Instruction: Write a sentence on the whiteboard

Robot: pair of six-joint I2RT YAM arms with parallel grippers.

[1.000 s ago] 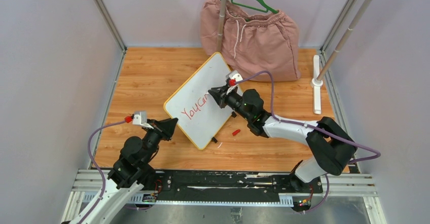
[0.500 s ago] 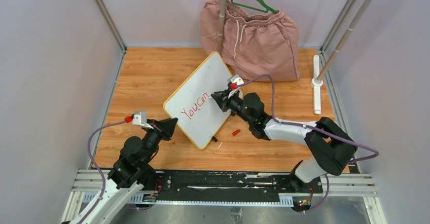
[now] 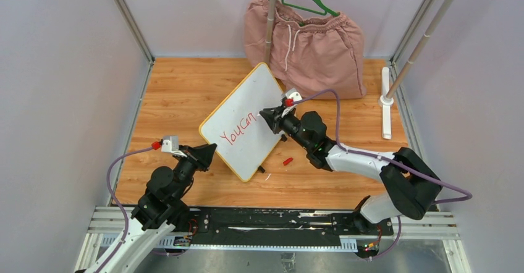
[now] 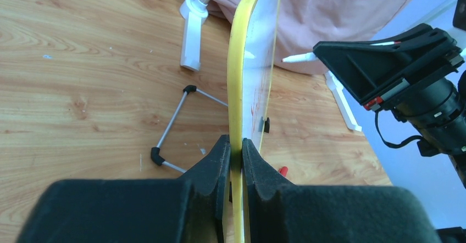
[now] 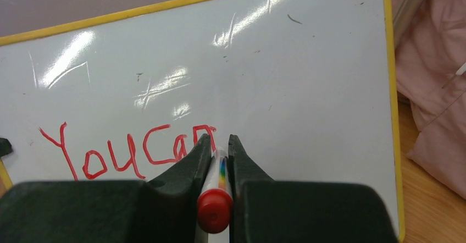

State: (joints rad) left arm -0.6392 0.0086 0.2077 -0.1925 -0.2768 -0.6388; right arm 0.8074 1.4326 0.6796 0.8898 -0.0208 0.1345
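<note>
Board [image 3: 247, 121] sits mid-table, long axis running 7 to 1 o'clock, propped at a tilt. Lettering [image 5: 126, 149] reads "YouCan" in red, one line.

What changed: a second ago the last letter was half-hidden and unfinished under the gripper. Now the "n" is closed, and our right gripper [image 5: 220, 138] has slid just a little toward the board's 3 o'clock edge, still right at the end of the letter. We read that as the second word being done and the pen repositioning for the next. The sentence looks unfinished to us, and there's plenty of white at 3 o'clock of the "n".

Right gripper is clenched on the marker [image 5: 215, 204], red butt end toward the camera and tip toward the board. We can't tell whether the tip touches. Left gripper [image 4: 236, 144] is clamped on the board's yellow rim at its 7 o'clock edge, unmoved, steadying it.

Readable text: only "YouCan". The marker barrel shows a rainbow stripe but no legible brand. A red cap [image 3: 287, 160] lies on the table [image 3: 179, 88] at the board's 5 o'clock. Pink shorts [image 3: 309, 38] sit at 12 to 1 o'clock, no label visible.
</note>
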